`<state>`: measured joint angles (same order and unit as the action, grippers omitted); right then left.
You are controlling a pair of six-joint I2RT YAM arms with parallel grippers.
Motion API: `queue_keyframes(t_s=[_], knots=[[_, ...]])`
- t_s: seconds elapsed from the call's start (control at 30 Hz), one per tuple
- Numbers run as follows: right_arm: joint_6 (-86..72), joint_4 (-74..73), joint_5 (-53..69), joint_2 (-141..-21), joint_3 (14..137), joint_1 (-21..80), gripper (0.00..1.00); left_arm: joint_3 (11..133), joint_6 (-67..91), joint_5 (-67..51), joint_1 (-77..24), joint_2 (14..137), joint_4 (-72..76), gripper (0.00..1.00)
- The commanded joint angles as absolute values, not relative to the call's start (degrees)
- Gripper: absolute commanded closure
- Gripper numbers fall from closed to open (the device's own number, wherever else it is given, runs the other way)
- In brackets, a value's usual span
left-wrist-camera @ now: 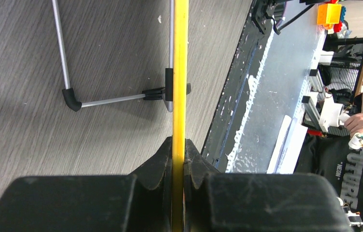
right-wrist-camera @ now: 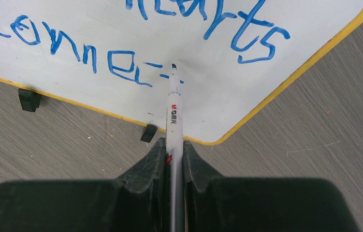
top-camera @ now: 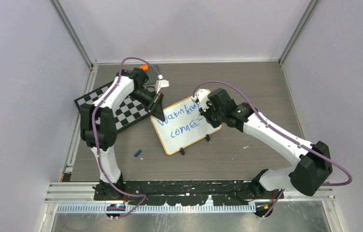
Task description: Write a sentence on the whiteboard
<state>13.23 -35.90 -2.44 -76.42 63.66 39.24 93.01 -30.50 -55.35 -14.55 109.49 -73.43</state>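
Observation:
The whiteboard (top-camera: 181, 126) with a yellow rim stands tilted on two black feet mid-table. The sentence (top-camera: 181, 123) is blue script in two lines, "Warm hearts" over "connec" with a half-made last letter (right-wrist-camera: 121, 63). My left gripper (top-camera: 158, 112) is shut on the board's top-left yellow edge (left-wrist-camera: 180, 72), seen edge-on. My right gripper (top-camera: 204, 115) is shut on a white marker (right-wrist-camera: 173, 111) whose blue tip rests on the board just right of the second line.
A black-and-white checkered board (top-camera: 121, 108) lies at back left under the left arm. A small blue marker cap (top-camera: 137, 152) lies on the table in front of the whiteboard's left side. The board's wire stand (left-wrist-camera: 92, 96) shows behind it.

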Motion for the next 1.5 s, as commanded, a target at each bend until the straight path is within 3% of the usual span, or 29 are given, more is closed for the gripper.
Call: queue_keyframes(t_s=[0.0,0.67,1.47], knots=[[13.0,-32.2,-3.8,-76.9,64.6,39.0,1.0,94.1,-30.3,-54.4,-15.9,112.0,-70.2,1.0],[12.7,-32.3,-2.2,-74.4,56.7,39.1,1.0,93.9,-30.2,-54.1,-15.9,112.3,-70.0,1.0],[15.4,-36.0,-5.4,-73.5,62.4,38.9,1.0,94.8,-29.8,-53.5,-16.1,112.4,-70.3,1.0]])
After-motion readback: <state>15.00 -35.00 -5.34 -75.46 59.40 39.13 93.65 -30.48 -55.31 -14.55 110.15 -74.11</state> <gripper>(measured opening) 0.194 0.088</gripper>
